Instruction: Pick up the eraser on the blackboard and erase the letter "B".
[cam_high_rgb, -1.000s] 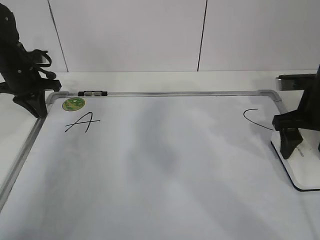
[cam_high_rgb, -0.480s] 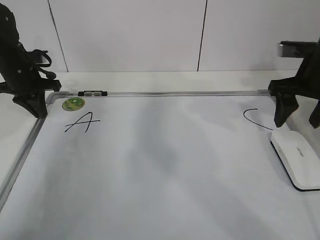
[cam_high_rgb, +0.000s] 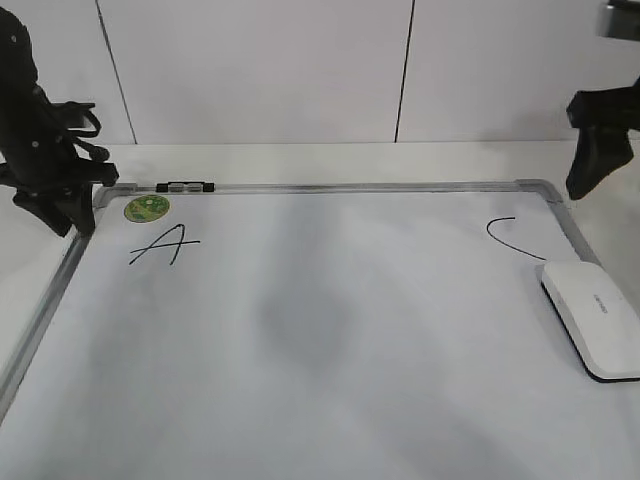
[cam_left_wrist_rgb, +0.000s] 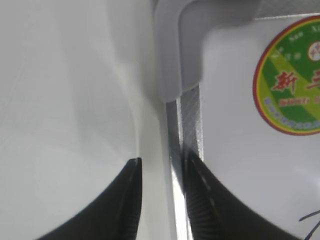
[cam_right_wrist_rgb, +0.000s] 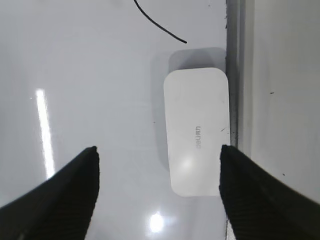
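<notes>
- My right gripper (cam_right_wrist_rgb: 157, 192) hangs high above the eraser (cam_right_wrist_rgb: 197, 131), jaws spread wide and holding nothing.
- The eraser lies flat on the blackboard (cam_high_rgb: 320, 340) at its right edge, just beside the frame (cam_right_wrist_rgb: 232, 75), with the tail of the "C" (cam_high_rgb: 512, 238) close to its far end.
- I see no letter "B" anywhere between the "A" (cam_high_rgb: 165, 245) and the "C"; the middle of the board reads bare, though glare and soft shadow there could hide faint strokes, so I would not swear to it.
- If I do need the eraser, I would come straight down with the jaws across its short width, one finger landing between eraser and frame without catching the rail.
- I would close on the plastic sides and lift level, so the black underside stays flat for wiping.
- My left gripper (cam_left_wrist_rgb: 161, 200) is parked at the board's far left corner, jaws narrowly apart and empty, straddling the frame near the green sticker (cam_left_wrist_rgb: 290, 80). I would leave it there.
</notes>
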